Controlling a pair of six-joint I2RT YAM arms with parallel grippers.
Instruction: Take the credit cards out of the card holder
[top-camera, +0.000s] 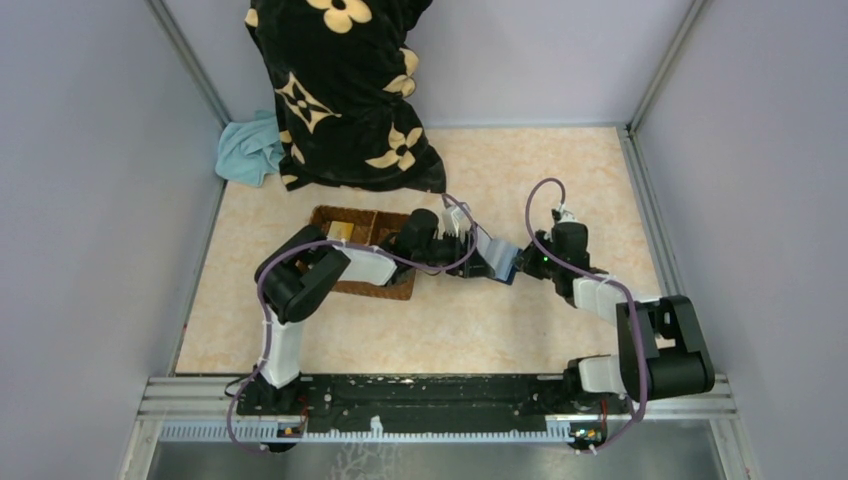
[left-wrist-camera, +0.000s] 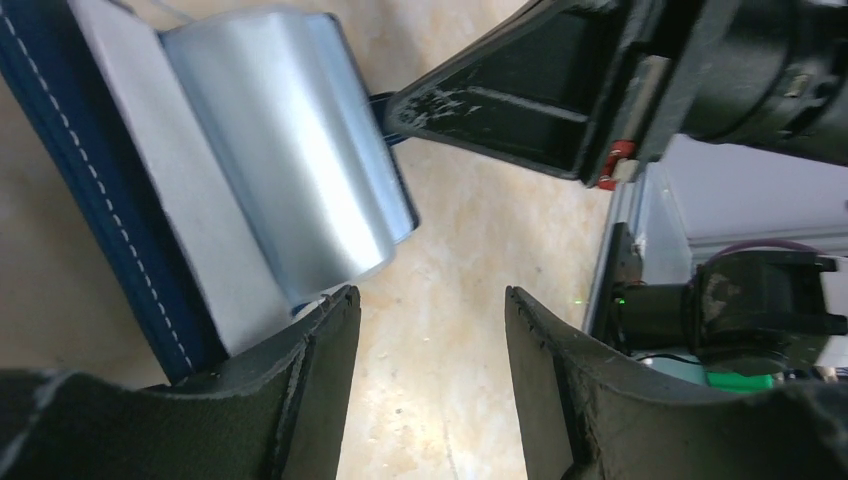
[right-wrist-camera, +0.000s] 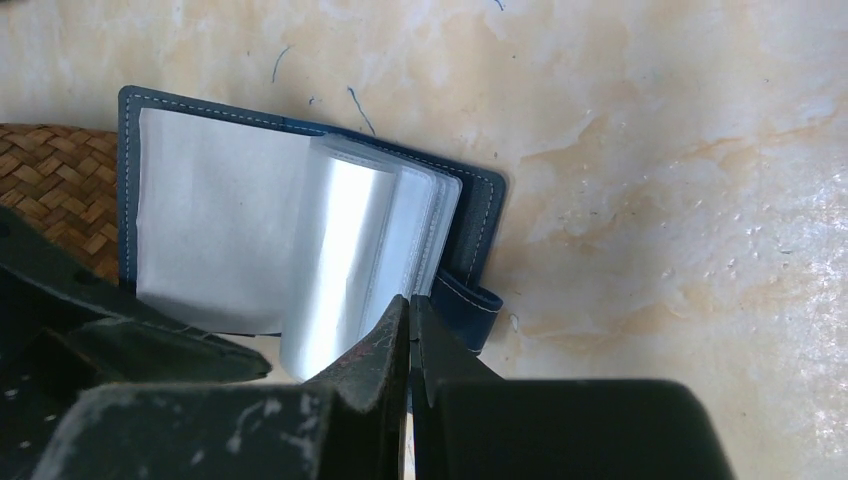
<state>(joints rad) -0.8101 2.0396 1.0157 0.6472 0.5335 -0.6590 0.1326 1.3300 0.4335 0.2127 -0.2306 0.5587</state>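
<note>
Just beside the wicker basket (right-wrist-camera: 50, 190) the card holder (right-wrist-camera: 215, 215) lies open on the surface (right-wrist-camera: 650, 150), our right jaws clenched at its clear sleeves (right-wrist-camera: 345, 240), likely steadying it, our left jaws released nearby for picking.

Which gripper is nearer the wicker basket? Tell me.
Left. The left gripper hangs just beside the wicker basket; the right gripper sits farther off, across the card holder from it.

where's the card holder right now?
Top view, mid-table: the card holder sits open just right of the wicker basket, between the left pincer and the right pincer.
</note>
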